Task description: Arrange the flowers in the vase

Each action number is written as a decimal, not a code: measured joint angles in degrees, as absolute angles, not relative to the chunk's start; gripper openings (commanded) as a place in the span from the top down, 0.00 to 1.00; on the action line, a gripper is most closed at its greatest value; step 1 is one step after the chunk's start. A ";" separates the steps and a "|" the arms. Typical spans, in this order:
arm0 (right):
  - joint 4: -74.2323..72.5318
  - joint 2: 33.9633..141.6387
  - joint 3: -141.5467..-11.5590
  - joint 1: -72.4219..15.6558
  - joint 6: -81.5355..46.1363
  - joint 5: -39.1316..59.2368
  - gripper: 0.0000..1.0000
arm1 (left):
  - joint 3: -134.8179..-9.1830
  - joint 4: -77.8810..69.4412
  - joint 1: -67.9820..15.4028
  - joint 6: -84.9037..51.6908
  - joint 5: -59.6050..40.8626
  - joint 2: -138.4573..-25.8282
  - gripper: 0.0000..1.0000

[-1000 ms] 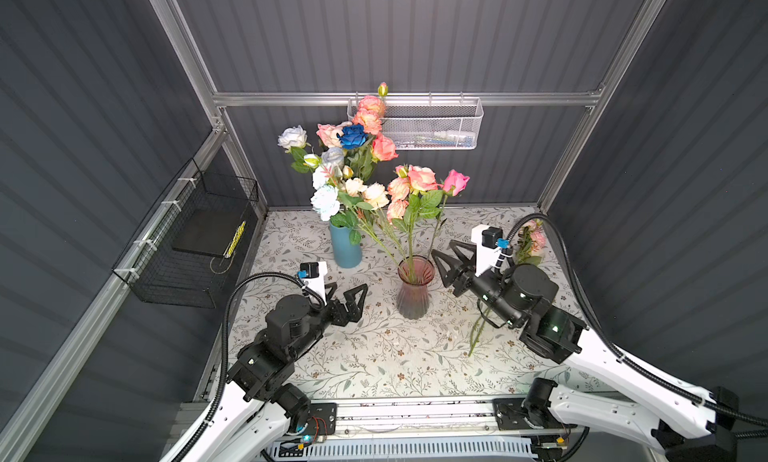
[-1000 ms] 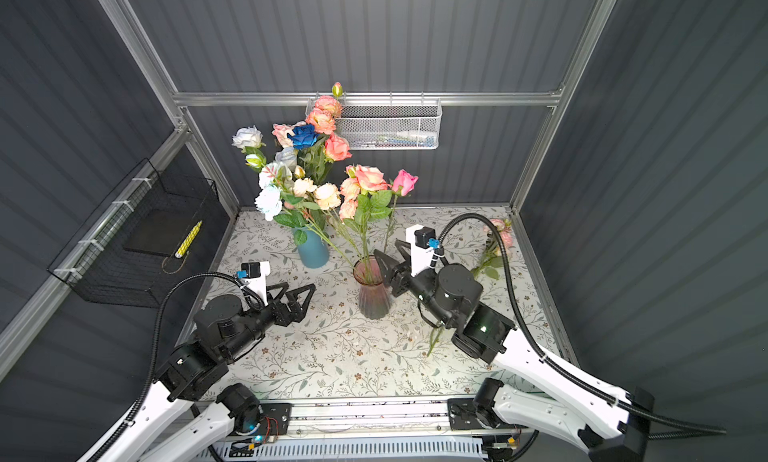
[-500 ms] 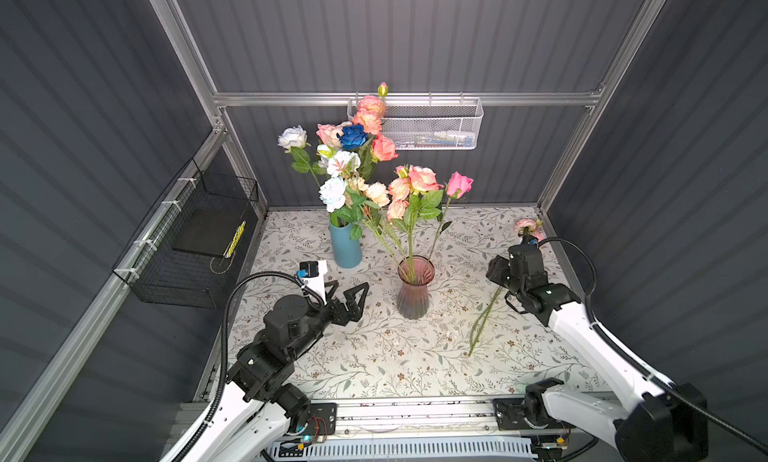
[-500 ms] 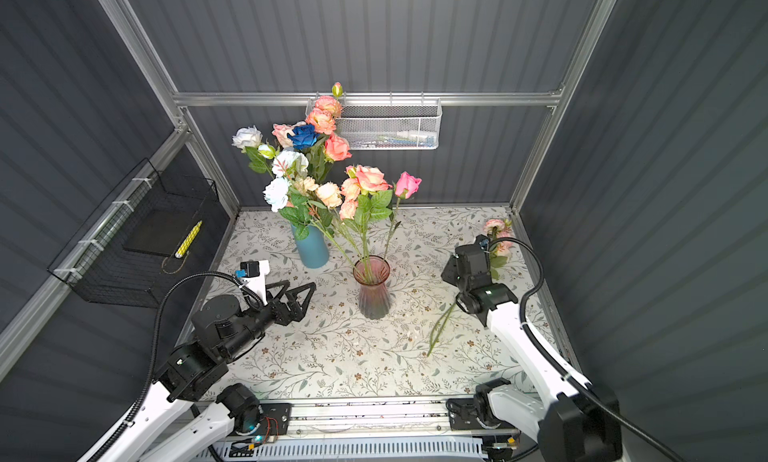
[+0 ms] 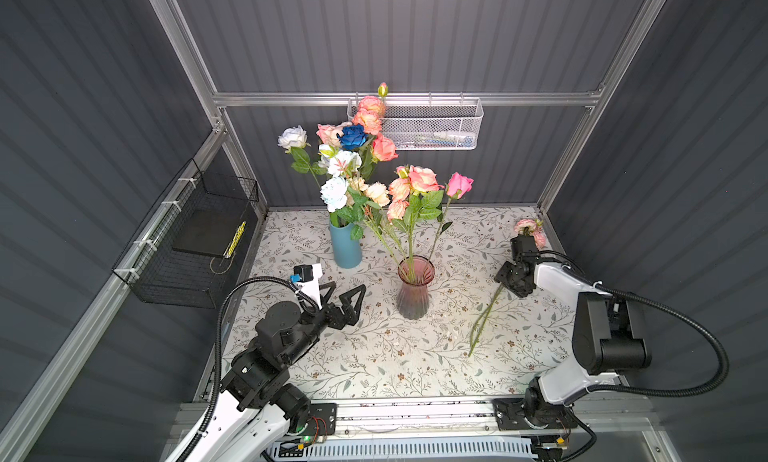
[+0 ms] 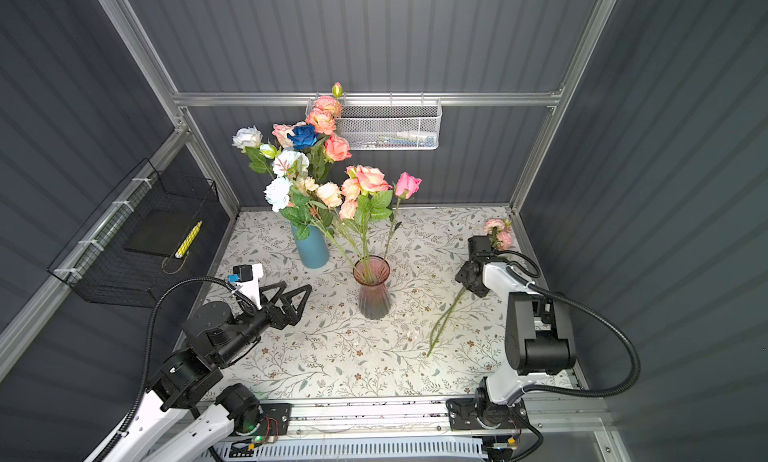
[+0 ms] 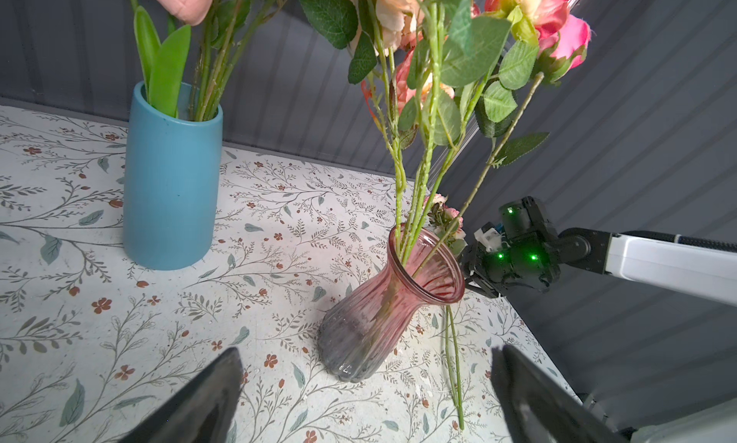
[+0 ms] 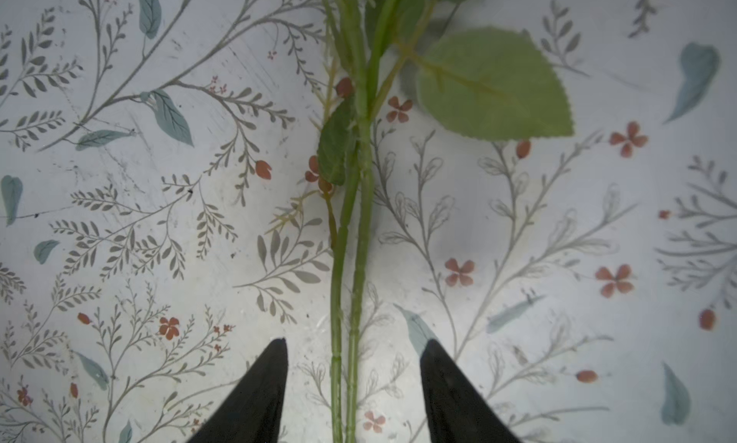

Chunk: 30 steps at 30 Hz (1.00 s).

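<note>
Counting stems shows the progress: the pink glass vase (image 5: 415, 289) holds about four roses (image 5: 419, 181), while a larger bunch (image 5: 353, 148) stands in the blue vase (image 5: 345, 247) behind it. One loose flower (image 5: 484, 318) lies flat on the table (image 5: 374, 356). Its stem runs between the tips of the right pincer (image 8: 355, 343), which stands half spread astride it, touching neither side. The left pincer (image 5: 348, 289) hangs fully spread and empty, with the pink vase just ahead of it. Whether the blue vase's bunch must also move I cannot tell. This stem, at least, is left to lift and insert.
</note>
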State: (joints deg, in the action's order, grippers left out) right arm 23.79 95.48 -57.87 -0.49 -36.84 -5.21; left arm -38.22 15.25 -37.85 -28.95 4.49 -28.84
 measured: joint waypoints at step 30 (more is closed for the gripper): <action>32.53 95.31 -62.52 -10.79 -17.58 0.69 0.54 | -38.06 15.44 -37.85 -28.93 4.51 -28.73 0.00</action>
State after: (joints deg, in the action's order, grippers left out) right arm 32.53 95.31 -62.52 -10.79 -17.58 0.69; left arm -38.06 15.44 -37.85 -28.93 4.51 -28.73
